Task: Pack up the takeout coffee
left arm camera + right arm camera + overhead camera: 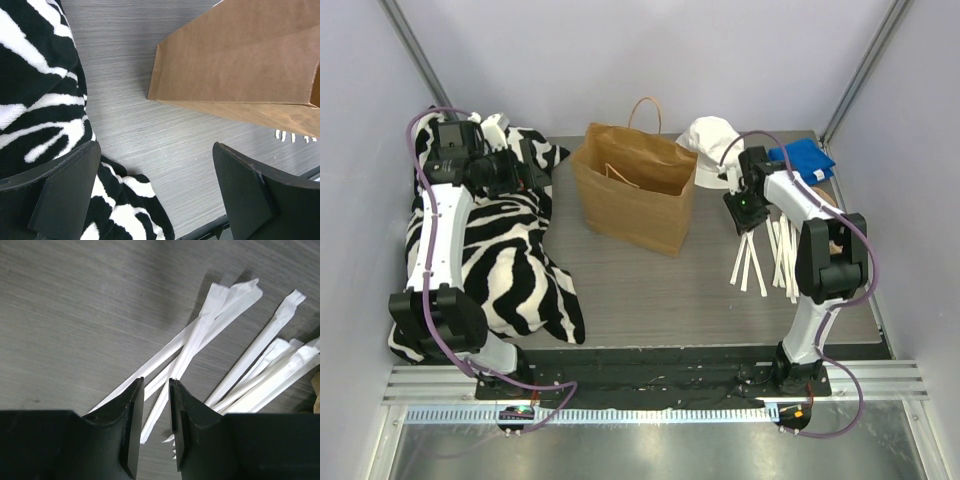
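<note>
1. A zebra-striped cloth [510,250] lies heaped over the left part of the desk [650,290]. The left arm reaches out above it.
2. The left end effector [156,155] is released, its jaws spread wide with nothing between them. In its wrist view it hangs over bare desk, with the edge of the cloth on the left and a lower corner of the bag at the upper right.
3. A brown paper bag [635,190] stands upright near the middle of the desk. Its mouth is open and a handle loop rises at the rear rim.
4. A crumpled white item [710,140] sits just beside the bag's right rim, and a blue item [805,160] lies further right at the back.
5. The right end effector [156,390] is low over a scatter of paper-wrapped straws [260,355], its jaws close together with only a narrow gap. One wrapped straw runs through that gap. I cannot tell whether the jaws pinch it or whether it simply lies on the desk beneath them.
6. The straws fan out on the desk to the right of the bag, partly under the right arm.
7. The takeout coffee cannot be made out in any view, so I cannot tell where it is.
</note>
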Controlling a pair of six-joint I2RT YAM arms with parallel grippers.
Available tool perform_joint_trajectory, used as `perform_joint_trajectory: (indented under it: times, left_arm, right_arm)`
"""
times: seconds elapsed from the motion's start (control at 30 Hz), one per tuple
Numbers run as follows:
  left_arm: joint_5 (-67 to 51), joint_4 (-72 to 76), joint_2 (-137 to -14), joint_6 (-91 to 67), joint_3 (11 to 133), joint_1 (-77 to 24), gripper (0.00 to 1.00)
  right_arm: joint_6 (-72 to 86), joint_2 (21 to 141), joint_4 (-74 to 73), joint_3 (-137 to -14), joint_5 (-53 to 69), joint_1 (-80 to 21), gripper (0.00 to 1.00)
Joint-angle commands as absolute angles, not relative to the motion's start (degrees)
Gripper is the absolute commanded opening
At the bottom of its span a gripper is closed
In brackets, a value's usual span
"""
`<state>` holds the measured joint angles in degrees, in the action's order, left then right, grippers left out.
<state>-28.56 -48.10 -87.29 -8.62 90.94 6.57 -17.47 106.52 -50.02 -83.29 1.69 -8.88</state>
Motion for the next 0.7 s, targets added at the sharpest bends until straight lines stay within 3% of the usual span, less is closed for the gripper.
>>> perform_joint_trajectory:
  times: [0.0,0.67]
  left_arm:
    - [-29.6,-47.5,-85.0,-8.1,90.9,7.1,1.00]
    - [-31.6,-46.6,-87.5,-9.1,91.4,7.0,1.00]
  right_arm:
    - [-18.0,108.5,-47.4,-88.4,0.3,-8.6,0.33]
    - [-19.6,116.8,-49.7,-93.9,-1.8,-6.6,0.34]
